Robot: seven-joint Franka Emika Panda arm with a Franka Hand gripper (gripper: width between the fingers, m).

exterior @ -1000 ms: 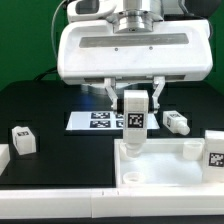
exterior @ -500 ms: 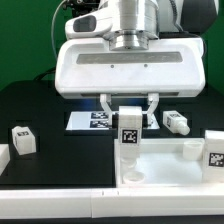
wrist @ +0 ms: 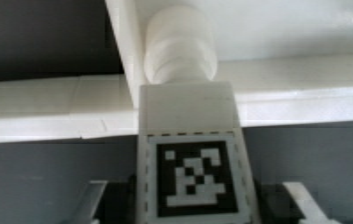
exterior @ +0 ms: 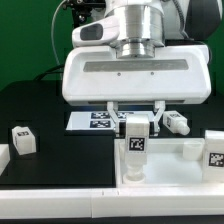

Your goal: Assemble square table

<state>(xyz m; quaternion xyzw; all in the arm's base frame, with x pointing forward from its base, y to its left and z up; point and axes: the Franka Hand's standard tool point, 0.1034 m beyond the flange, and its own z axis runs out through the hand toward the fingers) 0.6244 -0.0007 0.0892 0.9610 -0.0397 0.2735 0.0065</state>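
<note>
My gripper (exterior: 135, 115) is shut on a white table leg (exterior: 135, 148) that carries a black-and-white tag. It holds the leg upright over the white square tabletop slab (exterior: 170, 170), with the leg's lower end at the slab's near corner hole area (exterior: 135, 178). In the wrist view the leg (wrist: 187, 120) fills the middle, its tag facing the camera, between my fingers (wrist: 294, 200), with the slab's edge (wrist: 48, 105) behind. Three more tagged legs lie around: one at the exterior view's left (exterior: 22, 139), one behind the slab (exterior: 178, 122), one at the right (exterior: 214, 150).
The marker board (exterior: 100, 121) lies flat on the black table behind the gripper. A plain white block (exterior: 3, 160) sits at the exterior view's left edge. A green backdrop stands behind the table.
The arm has lowered the leg a little, over the slab's near corner.
</note>
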